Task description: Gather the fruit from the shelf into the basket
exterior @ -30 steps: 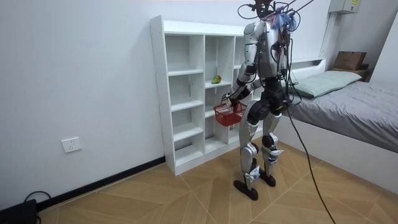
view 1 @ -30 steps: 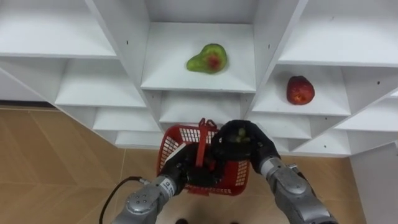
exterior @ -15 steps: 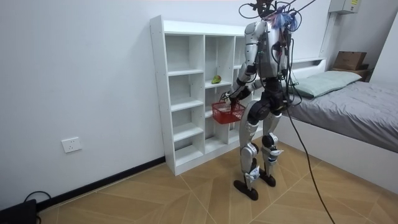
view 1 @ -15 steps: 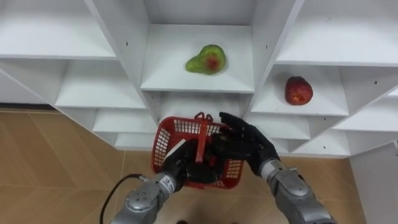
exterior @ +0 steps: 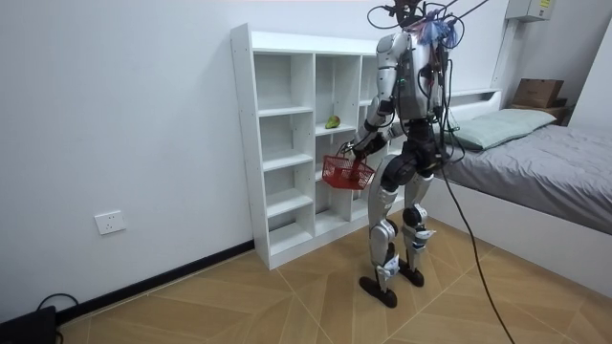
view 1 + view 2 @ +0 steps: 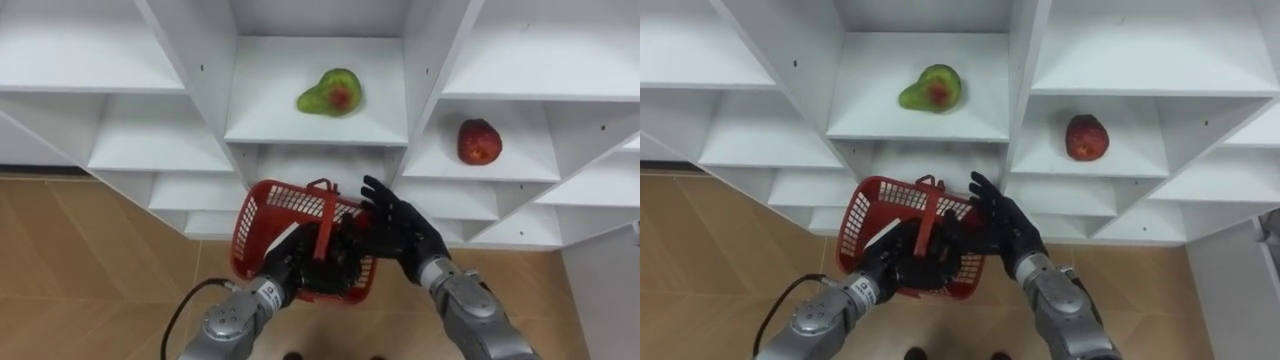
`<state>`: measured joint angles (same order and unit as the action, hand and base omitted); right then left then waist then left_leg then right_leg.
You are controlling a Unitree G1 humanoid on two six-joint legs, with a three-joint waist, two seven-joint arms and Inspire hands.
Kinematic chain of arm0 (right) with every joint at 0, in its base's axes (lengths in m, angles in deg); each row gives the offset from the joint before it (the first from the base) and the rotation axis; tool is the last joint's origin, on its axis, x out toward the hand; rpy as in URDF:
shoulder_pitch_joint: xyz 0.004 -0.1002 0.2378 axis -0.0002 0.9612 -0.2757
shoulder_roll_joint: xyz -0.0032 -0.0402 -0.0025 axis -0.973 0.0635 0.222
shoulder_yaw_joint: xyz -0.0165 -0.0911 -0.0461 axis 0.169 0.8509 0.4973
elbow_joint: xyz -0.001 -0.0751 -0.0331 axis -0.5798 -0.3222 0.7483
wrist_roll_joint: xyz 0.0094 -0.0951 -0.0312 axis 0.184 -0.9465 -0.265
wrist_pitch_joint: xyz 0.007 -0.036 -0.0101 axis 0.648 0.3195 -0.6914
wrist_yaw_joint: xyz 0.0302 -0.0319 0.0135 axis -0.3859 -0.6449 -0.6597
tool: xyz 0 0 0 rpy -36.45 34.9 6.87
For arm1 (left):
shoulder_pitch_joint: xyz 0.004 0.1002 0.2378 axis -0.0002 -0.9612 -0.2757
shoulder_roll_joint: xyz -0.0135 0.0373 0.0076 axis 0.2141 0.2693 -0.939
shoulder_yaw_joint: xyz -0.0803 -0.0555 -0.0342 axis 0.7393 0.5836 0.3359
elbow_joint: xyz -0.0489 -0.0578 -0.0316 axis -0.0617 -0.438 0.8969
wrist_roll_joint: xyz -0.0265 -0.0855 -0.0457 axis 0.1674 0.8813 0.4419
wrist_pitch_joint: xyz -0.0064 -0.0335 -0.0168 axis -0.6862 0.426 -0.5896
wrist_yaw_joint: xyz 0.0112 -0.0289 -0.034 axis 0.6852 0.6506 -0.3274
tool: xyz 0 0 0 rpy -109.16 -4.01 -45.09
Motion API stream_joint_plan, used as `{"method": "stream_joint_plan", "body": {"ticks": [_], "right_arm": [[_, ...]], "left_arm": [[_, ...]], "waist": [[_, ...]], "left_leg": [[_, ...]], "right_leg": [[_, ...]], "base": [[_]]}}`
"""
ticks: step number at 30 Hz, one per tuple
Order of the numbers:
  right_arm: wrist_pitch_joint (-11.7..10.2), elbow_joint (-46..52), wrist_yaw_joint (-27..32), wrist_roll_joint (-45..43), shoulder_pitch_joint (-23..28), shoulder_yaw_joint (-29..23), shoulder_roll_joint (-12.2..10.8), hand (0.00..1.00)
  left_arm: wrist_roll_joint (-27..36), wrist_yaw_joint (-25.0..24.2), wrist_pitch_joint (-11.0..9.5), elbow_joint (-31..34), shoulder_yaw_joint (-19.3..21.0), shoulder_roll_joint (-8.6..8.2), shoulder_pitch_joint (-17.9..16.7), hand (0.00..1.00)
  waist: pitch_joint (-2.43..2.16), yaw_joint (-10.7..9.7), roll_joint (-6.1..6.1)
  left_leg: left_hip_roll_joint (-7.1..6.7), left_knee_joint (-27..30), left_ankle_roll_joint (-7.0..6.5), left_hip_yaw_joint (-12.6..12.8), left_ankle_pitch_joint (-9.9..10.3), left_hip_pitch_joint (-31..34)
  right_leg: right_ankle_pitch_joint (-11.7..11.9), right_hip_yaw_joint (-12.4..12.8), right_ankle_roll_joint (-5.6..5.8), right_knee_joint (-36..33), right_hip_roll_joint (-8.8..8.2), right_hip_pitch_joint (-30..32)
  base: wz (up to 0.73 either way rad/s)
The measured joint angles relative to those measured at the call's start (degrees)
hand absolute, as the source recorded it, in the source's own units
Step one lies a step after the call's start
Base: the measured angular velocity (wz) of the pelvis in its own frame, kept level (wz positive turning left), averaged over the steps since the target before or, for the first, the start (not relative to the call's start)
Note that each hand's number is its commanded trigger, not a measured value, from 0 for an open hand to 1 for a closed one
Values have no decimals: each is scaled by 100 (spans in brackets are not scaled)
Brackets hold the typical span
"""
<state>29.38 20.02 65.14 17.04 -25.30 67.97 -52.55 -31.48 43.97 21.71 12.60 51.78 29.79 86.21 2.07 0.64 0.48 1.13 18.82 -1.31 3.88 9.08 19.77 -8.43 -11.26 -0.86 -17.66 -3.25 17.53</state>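
Observation:
A red mesh basket (image 6: 262, 218) hangs in front of the white closet (image 6: 205, 60), tilted toward the left. My left hand (image 6: 300, 268) is curled round its upright handle (image 6: 325, 225). My right hand (image 6: 398, 232) is at the basket's right rim, fingers straight and spread, holding nothing. The inside of the basket is dark and mostly hidden by my hands. A green fruit with a red patch (image 6: 331, 92) lies on the middle shelf. On the shelf to its right, a little lower, sits a red fruit (image 6: 479, 141). In the room view I stand upright facing the closet, basket (image 5: 347, 172) at hip height.
The other closet compartments around the two fruits hold nothing. Wooden floor (image 6: 90, 260) lies below the shelves. A bed (image 5: 545, 162) stands behind me at the room view's right, and a wall socket (image 5: 111, 223) is at the left.
My right hand, curled on something greenish over the basket a second ago, has straightened its fingers. The basket has tipped and shifted left.

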Motion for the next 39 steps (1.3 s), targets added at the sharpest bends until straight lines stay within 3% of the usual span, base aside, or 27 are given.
{"method": "stream_joint_plan", "body": {"ticks": [8, 18, 31, 35, 39], "right_arm": [[-93, -57, 44, 0, 25, 106, 10, 0], [-43, -120, 35, -248, 143, 143, 92, 0], [208, 120, -307, -757, 317, 195, 110, 0], [261, 268, -365, -1049, 513, 190, 118, 0], [289, 350, -365, -1361, 618, 185, 118, 0]], "left_arm": [[-14, 0, 0, 0, 32, 26, 1, 100], [-25, -12, 0, -21, -76, 117, -25, 100], [-26, -32, -3, -26, -5, 249, -483, 100], [-83, -21, -4, -51, 0, 320, -629, 100], [-95, 2, -4, -262, 23, 338, -690, 100]], "waist": [[-2, -33, -6], [-7, -1, 4], [-66, 108, -22], [-125, 100, -118], [-138, 112, -186]], "left_leg": [[10, 58, 0, -3, 0, -54], [19, 17, -3, 22, -2, -143], [-28, -224, 11, 3, -31, -504], [-88, -267, 9, -113, -31, -671], [-93, -327, 3, -149, -34, -856]], "right_leg": [[1, -24, -2, -9, -24, -90], [8, 15, -10, 22, 30, -159], [-13, 2, 15, 162, -6, -475], [-32, -47, 40, 237, -1, -688], [-37, -76, 56, 315, -2, -904]], "base": [[1], [-1], [0], [10], [6]]}}
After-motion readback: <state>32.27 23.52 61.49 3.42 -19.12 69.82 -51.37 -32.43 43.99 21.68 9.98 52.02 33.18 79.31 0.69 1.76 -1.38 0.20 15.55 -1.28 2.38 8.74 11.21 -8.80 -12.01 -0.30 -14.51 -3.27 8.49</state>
